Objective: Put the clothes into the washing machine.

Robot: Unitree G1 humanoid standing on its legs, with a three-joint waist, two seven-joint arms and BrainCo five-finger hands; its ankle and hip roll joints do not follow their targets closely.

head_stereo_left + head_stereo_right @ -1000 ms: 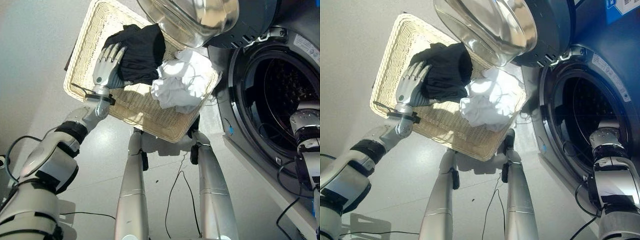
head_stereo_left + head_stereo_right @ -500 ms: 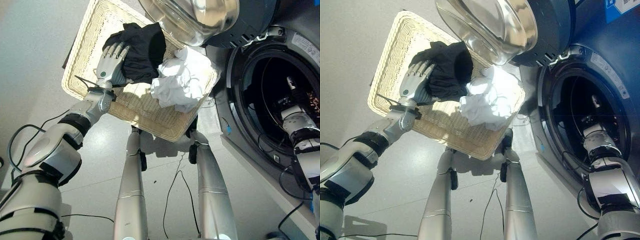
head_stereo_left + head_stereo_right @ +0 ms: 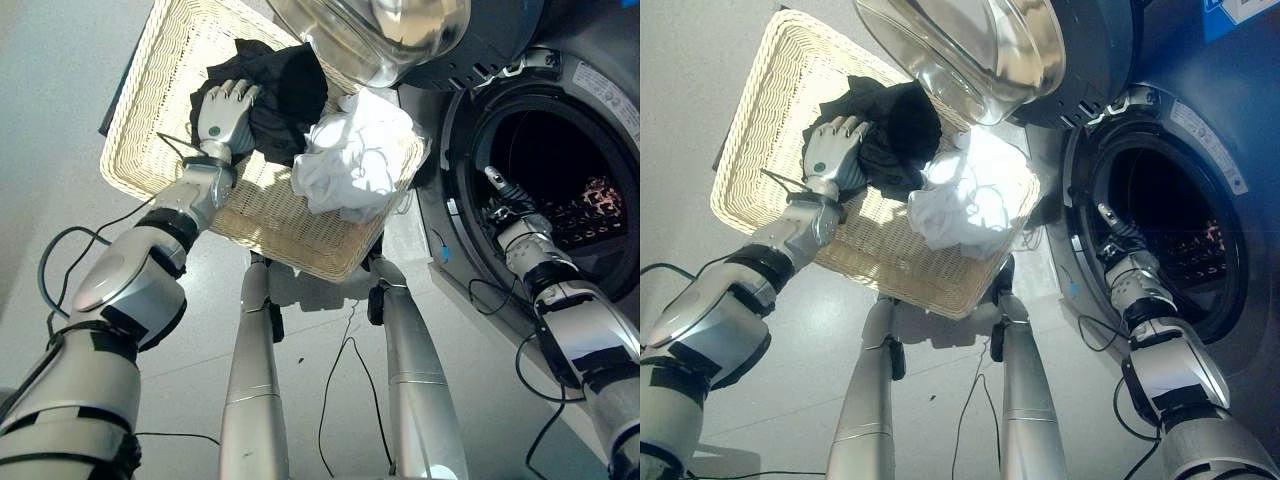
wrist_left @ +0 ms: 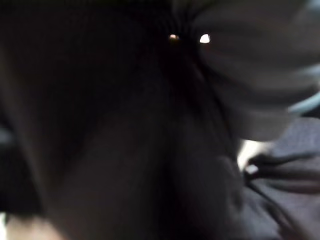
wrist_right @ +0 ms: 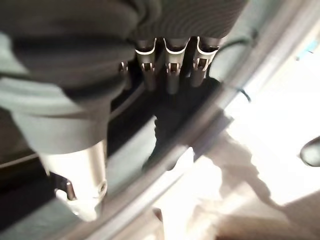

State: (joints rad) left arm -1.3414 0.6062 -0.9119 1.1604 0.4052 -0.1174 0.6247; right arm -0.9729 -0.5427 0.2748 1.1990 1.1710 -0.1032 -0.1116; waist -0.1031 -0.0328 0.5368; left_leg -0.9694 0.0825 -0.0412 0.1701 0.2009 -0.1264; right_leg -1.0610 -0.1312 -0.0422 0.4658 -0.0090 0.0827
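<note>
Your left hand (image 3: 226, 110) sits in the upper left of the left eye view, inside the pale wicker laundry basket (image 3: 140, 130), with its fingers curled down into the black garment (image 3: 285, 85) that lies heaped against the basket's far side; the left wrist view shows dark cloth (image 4: 280, 200) pressed right up against the hand, though you cannot tell how much of the black cloth, if any, is gathered in your grip. Just beside the black garment, toward the centre of the frame, the crumpled white garment (image 3: 355, 165) rests on the basket's right-hand end, touching the black one and spilling a little over the rim nearest the washer. Both pieces of clothing are in the basket, neither in the drum. Above the basket, at the top centre, the washing machine door (image 3: 385, 30) with its clear glass bowl stands swung open. Your right hand (image 3: 503, 192) shows at the right of the frame, at the lower left edge of the round opening of the washing machine (image 3: 1200, 130), with its fingers stretched out fairly straight and pointing up into the dark drum (image 3: 560, 160). In the right wrist view those fingers (image 5: 172, 70) lie in a row, relaxed and holding nothing, just beside the curved grey door seal (image 5: 235, 95) of the opening.
</note>
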